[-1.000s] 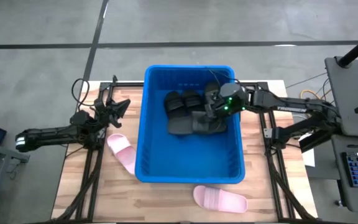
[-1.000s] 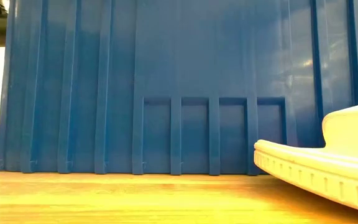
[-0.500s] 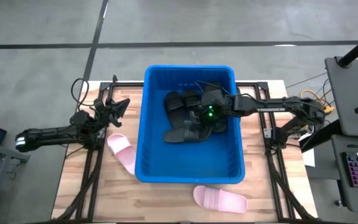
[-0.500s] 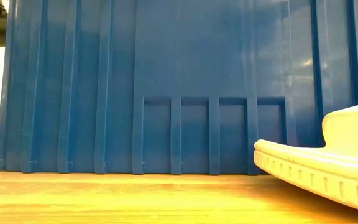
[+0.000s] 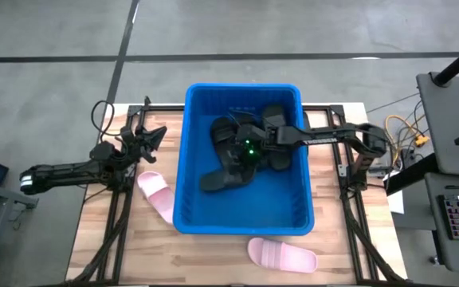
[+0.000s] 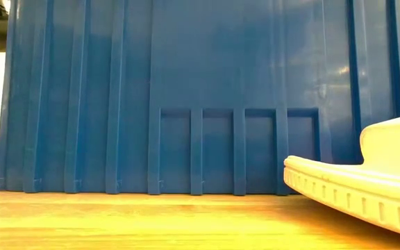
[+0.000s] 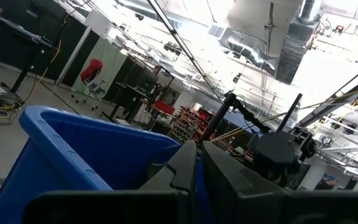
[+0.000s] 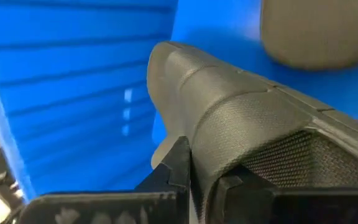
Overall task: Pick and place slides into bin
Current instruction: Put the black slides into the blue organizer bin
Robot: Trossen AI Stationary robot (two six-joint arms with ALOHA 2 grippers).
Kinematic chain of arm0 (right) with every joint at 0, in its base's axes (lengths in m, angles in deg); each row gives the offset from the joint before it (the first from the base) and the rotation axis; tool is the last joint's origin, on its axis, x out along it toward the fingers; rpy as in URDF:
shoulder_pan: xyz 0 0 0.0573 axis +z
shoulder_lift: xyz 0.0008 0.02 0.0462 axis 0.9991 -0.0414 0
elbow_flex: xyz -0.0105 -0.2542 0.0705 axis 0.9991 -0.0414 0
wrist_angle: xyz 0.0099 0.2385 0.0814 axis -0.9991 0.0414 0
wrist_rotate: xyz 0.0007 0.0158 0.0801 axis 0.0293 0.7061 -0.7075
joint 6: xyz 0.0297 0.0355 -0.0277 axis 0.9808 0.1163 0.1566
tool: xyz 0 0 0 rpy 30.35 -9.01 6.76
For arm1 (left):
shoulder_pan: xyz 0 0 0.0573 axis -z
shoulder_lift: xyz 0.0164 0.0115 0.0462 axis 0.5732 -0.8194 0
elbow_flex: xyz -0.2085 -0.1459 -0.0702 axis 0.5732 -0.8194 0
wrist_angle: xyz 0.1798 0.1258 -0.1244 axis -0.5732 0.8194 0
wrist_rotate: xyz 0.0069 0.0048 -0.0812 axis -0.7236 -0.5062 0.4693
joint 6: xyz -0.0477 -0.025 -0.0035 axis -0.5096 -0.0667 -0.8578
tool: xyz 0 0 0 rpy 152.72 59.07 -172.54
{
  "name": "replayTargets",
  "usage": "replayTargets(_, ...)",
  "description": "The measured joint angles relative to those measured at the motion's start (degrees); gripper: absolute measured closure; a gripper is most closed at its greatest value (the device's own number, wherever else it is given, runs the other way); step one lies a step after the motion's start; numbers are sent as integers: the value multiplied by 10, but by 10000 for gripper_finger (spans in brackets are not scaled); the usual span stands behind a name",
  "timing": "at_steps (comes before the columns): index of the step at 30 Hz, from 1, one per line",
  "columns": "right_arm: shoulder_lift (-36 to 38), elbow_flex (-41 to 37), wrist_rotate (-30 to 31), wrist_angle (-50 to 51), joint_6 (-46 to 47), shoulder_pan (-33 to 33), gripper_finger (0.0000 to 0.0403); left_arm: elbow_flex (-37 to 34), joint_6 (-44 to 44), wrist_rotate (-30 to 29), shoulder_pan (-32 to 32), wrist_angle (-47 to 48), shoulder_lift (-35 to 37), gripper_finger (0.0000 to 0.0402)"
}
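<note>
Four slides [image 5: 241, 151] in bin [image 5: 243, 222]; two slides [image 5: 282, 254] on table outside.

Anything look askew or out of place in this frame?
Nothing damaged. The black slides lie jumbled in the bin, where the right gripper grips one. Two pink slides wait outside: one against its left wall, one in front.
</note>
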Motion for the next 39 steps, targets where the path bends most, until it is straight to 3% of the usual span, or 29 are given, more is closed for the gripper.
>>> replayTargets(24,-70,10,45,-95,57,-1,379,0,-4,0,0,1,-3,391)
replayTargets(30,-70,12,30,-85,48,-1,337,0,-4,0,0,1,-4,391)
replayTargets(39,-69,12,-12,-82,65,1,231,0,-4,0,0,1,-5,391)
